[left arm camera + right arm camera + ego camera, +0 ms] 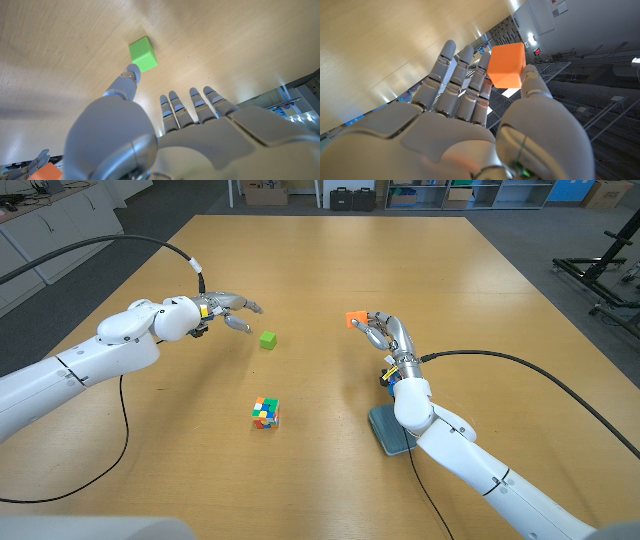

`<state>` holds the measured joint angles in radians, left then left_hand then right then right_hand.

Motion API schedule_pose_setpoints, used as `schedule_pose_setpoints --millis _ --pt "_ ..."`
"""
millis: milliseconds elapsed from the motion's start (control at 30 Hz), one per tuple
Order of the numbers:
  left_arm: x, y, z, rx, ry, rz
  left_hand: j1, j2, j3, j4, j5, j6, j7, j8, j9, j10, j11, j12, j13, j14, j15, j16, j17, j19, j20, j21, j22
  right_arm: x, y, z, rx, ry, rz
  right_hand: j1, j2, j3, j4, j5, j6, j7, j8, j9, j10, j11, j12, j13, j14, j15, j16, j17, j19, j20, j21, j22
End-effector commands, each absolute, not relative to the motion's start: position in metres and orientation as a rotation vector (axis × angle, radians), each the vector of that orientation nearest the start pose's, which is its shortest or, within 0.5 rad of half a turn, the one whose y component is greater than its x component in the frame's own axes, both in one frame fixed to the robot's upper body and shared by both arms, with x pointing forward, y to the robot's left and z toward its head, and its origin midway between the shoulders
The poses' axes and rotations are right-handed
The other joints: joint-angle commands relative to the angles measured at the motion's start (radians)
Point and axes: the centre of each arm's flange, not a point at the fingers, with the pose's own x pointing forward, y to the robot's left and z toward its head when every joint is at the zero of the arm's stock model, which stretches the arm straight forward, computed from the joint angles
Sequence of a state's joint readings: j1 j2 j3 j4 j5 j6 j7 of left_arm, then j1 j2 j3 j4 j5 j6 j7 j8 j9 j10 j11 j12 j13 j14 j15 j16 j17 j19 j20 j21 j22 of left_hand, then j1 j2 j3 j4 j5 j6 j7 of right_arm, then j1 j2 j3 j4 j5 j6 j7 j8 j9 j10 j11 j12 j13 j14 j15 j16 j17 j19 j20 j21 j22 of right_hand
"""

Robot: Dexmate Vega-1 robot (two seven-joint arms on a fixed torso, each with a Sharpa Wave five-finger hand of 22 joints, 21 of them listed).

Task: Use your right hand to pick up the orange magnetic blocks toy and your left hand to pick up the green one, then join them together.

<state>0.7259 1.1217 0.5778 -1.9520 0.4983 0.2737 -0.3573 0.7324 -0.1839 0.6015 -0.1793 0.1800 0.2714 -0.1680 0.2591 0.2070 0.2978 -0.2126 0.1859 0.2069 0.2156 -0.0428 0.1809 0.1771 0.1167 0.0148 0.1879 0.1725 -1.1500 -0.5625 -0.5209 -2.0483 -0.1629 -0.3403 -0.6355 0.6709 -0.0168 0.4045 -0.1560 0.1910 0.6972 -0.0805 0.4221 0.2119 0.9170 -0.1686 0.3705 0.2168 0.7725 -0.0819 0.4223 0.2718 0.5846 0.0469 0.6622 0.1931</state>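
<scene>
The right hand (pixel 385 332) pinches the orange magnetic block (pixel 355 319) between thumb and fingertips, lifted off the wooden table (pixel 330 270). The left hand (pixel 228 308) hovers with fingers spread, holding nothing, just beside the green magnetic block (pixel 268 339), which lies on the table beyond the multicoloured cube (pixel 265 412). The green block looks light, rigid and smooth-faced, so pinching opposite flat faces seems best.

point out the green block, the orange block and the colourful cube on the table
green block (pixel 267 339), head view, on its top face
orange block (pixel 506 64), right wrist view, on its large front face, pinched by the right hand (pixel 470 130)
colourful cube (pixel 265 412), head view, on its top face
</scene>
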Motion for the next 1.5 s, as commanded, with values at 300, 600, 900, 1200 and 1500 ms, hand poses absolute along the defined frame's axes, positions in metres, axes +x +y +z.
schedule_pose_setpoints --millis 300,600,900,1200,1500 --pt "0.583 0.282 0.038 1.796 -0.337 -0.109 0.011 -0.001 -0.01 -0.001 0.004 0.005 -0.006 0.006 0.001 0.009 0.0 0.006 0.003 0.004 -0.139 0.008 0.003 -0.003 -0.009 -0.002 0.0 0.513 -0.17 -0.055 -0.586 -0.645 -0.254 0.096 0.087 0.002 0.004 -0.001 0.122 -0.113 0.008 0.001 0.062 -0.05 0.004 0.003 0.011 -0.068 0.001 0.004 0.003 0.004 0.007 0.004" --pt "0.594 0.277 0.032 1.777 -0.34 -0.131 0.026 0.003 -0.029 -0.001 0.008 -0.088 0.037 -0.022 0.001 -0.037 0.004 -0.001 0.001 -0.009 -0.135 0.006 0.004 -0.005 -0.011 0.0 0.0 0.511 -0.17 -0.055 -0.592 -0.638 -0.261 0.096 0.086 0.001 0.004 -0.001 0.121 -0.114 0.008 0.001 0.064 -0.05 0.004 0.003 0.01 -0.069 0.0 0.004 0.004 0.004 0.008 0.004" --pt "0.598 0.276 0.031 1.79 -0.338 -0.123 0.036 0.007 -0.035 0.0 0.009 -0.119 0.052 -0.028 0.001 -0.056 0.012 -0.001 0.001 -0.022 -0.131 0.004 0.003 -0.002 -0.011 0.001 0.0 0.511 -0.169 -0.055 -0.592 -0.636 -0.261 0.097 0.087 0.002 0.004 -0.002 0.123 -0.113 0.008 0.001 0.065 -0.05 0.004 0.004 0.009 -0.066 -0.002 0.005 0.003 0.005 0.008 0.004" --pt "0.605 0.273 0.025 1.827 -0.333 -0.104 0.045 0.011 -0.036 0.0 0.009 -0.097 0.044 -0.016 0.002 -0.042 0.01 0.007 0.001 -0.017 -0.133 0.007 0.003 -0.001 -0.011 0.001 0.0 0.513 -0.167 -0.054 -0.596 -0.633 -0.257 0.097 0.086 0.001 0.005 -0.002 0.121 -0.113 0.008 0.001 0.064 -0.05 0.002 0.004 0.008 -0.066 -0.002 0.005 0.002 0.007 0.008 0.004" --pt "0.617 0.27 0.016 1.812 -0.337 -0.136 0.052 0.011 -0.041 0.0 0.01 -0.072 0.039 -0.003 0.002 -0.021 0.012 0.016 0.001 0.0 -0.137 0.014 0.003 0.007 -0.012 0.004 0.0 0.512 -0.166 -0.053 -0.597 -0.637 -0.259 0.097 0.087 0.0 0.005 -0.002 0.123 -0.114 0.008 0.001 0.064 -0.05 0.001 0.004 0.008 -0.066 -0.002 0.006 0.001 0.008 0.009 0.004"
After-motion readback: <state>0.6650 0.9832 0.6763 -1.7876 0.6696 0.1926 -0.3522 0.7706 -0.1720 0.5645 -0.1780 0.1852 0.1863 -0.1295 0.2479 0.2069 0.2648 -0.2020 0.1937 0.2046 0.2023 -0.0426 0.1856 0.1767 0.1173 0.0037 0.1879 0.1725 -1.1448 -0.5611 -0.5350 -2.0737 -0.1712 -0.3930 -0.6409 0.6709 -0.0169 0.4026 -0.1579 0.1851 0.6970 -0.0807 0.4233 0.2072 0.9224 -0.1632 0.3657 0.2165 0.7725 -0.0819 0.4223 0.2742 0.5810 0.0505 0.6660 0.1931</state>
